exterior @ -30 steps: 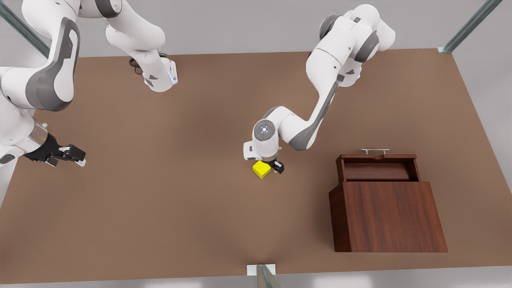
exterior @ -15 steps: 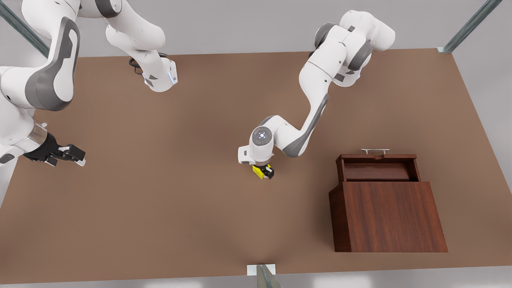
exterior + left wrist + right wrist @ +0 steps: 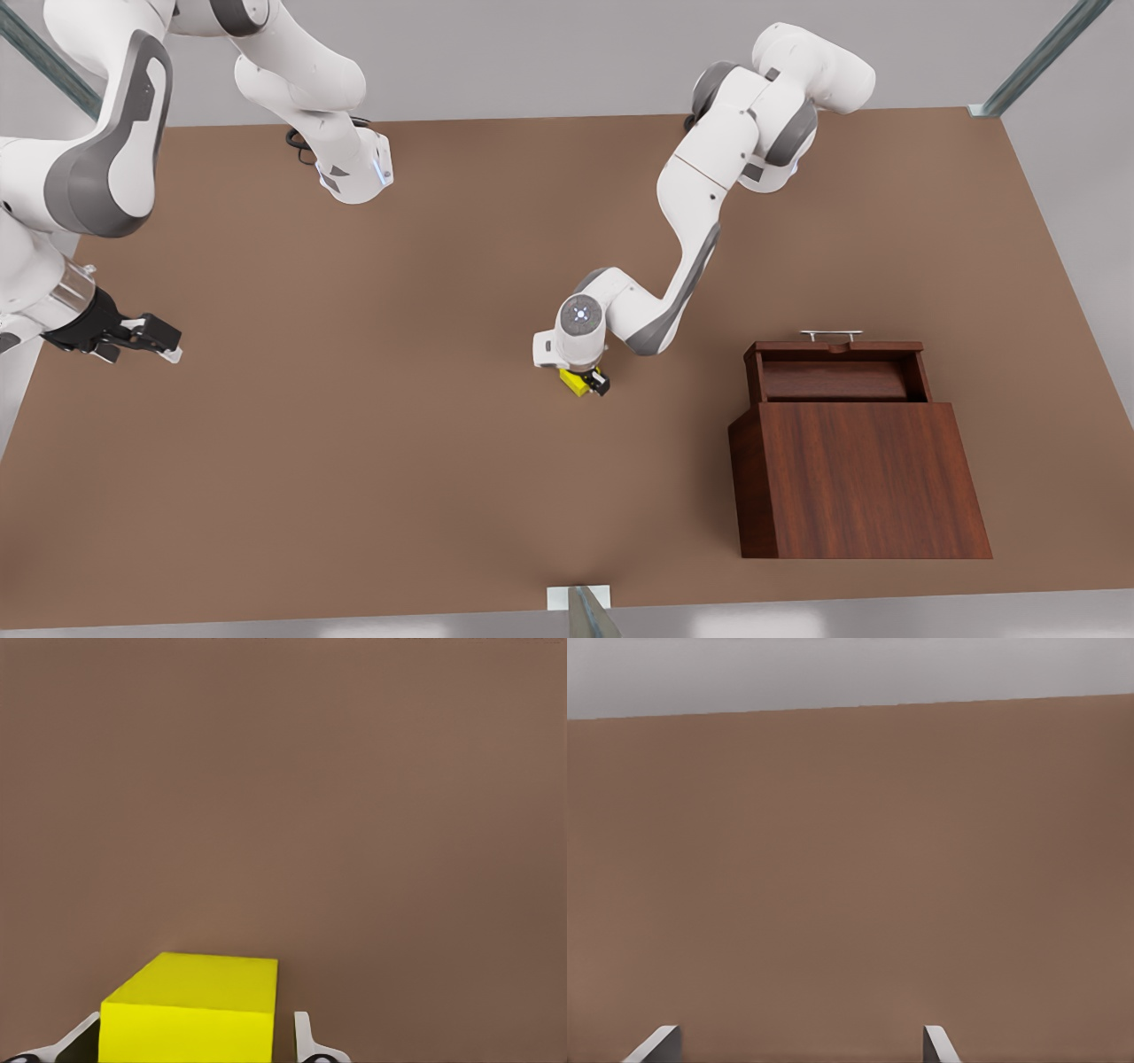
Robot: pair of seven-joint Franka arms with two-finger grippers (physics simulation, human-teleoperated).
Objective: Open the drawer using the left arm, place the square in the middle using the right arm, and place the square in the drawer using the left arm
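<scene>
Left gripper (image 3: 585, 383) lowered, straddling flat square (image 3: 576, 382)

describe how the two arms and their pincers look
Both arms are glossy white, rounded segments with grey joint panels. The left pincer hangs from a wrist with a round grey cap with a small lit ring; its fingers are pale. The right pincer is black with light tips. A black cable loops at one base.

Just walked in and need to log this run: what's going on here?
The left gripper is down over the yellow square in the middle of the table, one finger on each side of it; whether it grips is unclear. The drawer of the wooden box is already pulled open and holds nothing. The right gripper waits open near the table's edge at the front view's left.
</scene>
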